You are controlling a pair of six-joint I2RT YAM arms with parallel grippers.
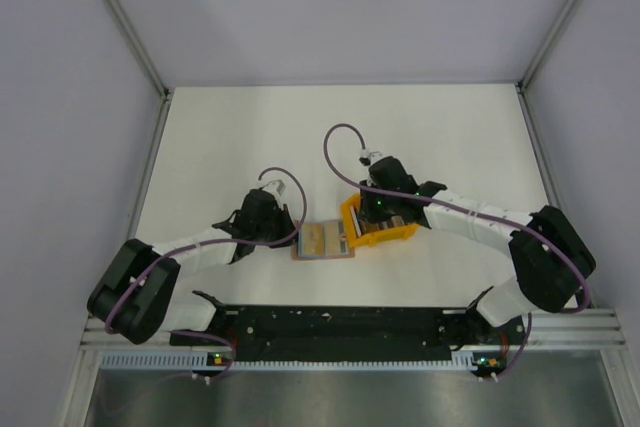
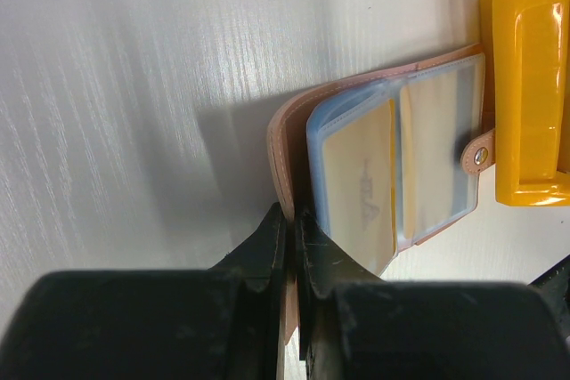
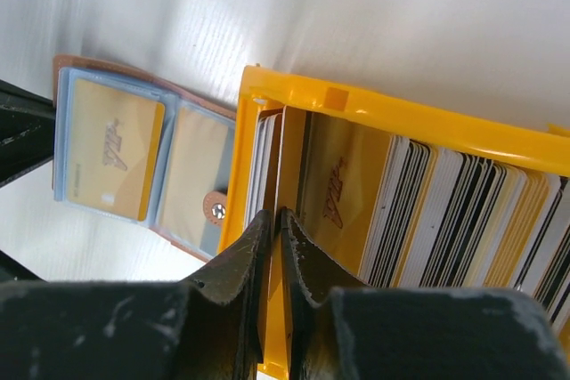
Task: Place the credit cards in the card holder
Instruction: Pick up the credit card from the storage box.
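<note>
The tan card holder lies open on the table next to the yellow tray. Its clear sleeves hold gold cards. My left gripper is shut on the holder's tan cover flap at its left edge. The holder also shows in the right wrist view, with its snap tab against the tray. Several credit cards stand on edge in the tray, with white, black and gold edges. My right gripper reaches into the tray's left end and is shut on one thin gold card.
The yellow tray's raised rim surrounds the cards. White table lies beyond both arms, with grey walls and metal frame posts at the sides. The two grippers work close together, with the left one just left of the holder.
</note>
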